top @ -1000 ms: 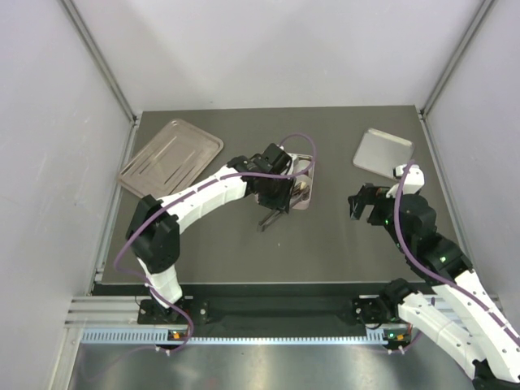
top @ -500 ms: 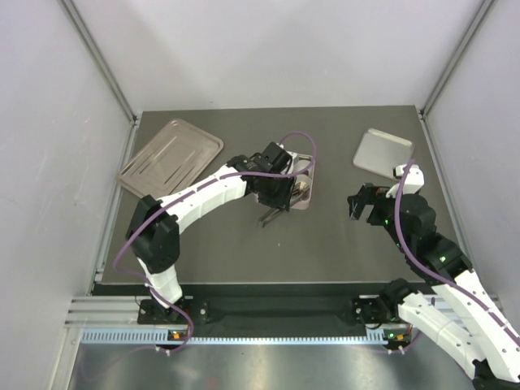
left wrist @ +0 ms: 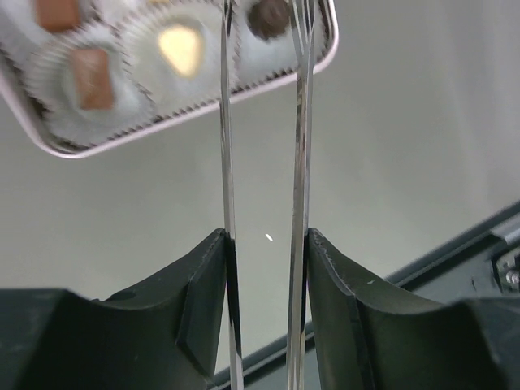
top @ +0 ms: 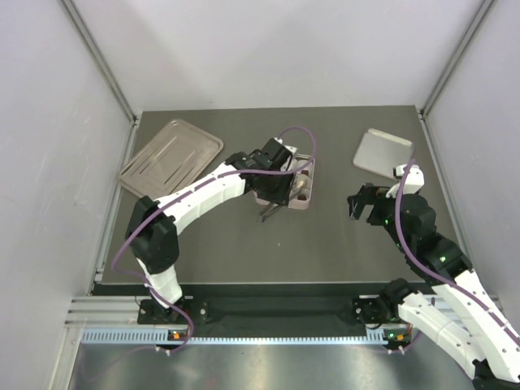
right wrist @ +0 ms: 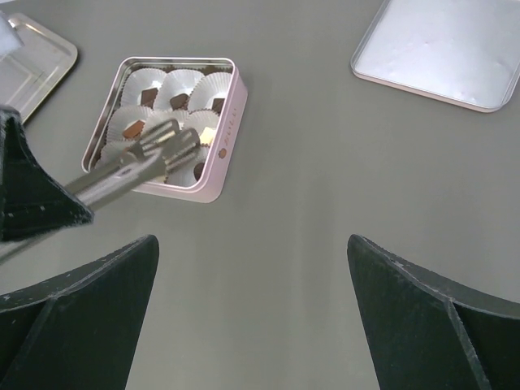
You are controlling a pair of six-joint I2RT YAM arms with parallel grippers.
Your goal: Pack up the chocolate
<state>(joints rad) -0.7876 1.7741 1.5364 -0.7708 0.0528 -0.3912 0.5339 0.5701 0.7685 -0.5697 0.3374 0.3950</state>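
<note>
gripping: left gripper (left wrist: 266,236) partly closed on tongs (left wrist: 302,122)
aim: lift tips away from tin (right wrist: 230,122)
right gripper (right wrist: 250,240): wide, empty

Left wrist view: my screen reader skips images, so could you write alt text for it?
The left gripper clamps metal tongs whose tips reach over a pink tin of white paper cups holding brown and cream chocolates.

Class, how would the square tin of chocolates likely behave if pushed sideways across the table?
The square tin is low and wide, so it would probably slide rather than tip. Its thin wall suggests it is light and shifts easily. The chocolate lies loose in paper cups and may jostle.
</note>
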